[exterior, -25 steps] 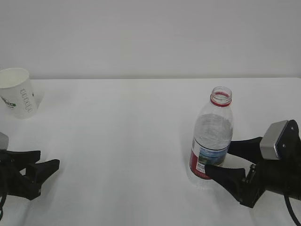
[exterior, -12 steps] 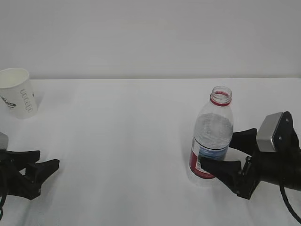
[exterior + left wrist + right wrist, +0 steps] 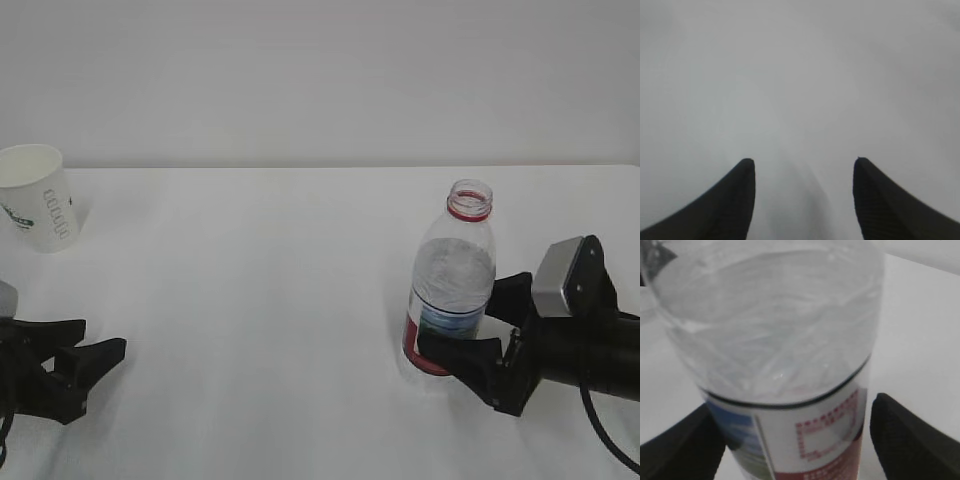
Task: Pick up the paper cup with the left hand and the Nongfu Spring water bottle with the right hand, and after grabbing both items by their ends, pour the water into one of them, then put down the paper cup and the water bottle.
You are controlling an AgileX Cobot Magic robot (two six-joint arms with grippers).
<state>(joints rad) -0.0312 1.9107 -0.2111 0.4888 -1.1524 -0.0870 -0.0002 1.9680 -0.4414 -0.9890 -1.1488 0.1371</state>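
Right hand (image 3: 462, 325): jaws spread wide, one finger on each side of the bottle's lower body; it grips nothing yet.
Nongfu Spring water bottle (image 3: 452, 290): stands upright on the white table (image 3: 260, 300), uncapped, directly ahead of the right hand and already between its fingers at label height.
Bottle's long axis: vertical, square to the level reach of the right hand, so the jaws would close across its width.
Contact: in the right wrist view the bottle (image 3: 780, 360) fills the space between the two dark fingertips, a thin gap showing on the right side; whether the other finger touches cannot be told.
Left hand (image 3: 85, 345): jaws partly apart and empty; the left wrist view shows only bare table between the fingers (image 3: 735, 200).
Paper cup (image 3: 38, 197): upright, well apart from the left hand, beyond it toward the table's back edge and slightly to its left.
Nearer arm: the right one for the bottle; the left one for the cup.
Judged next move: shut the right jaws on the bottle.
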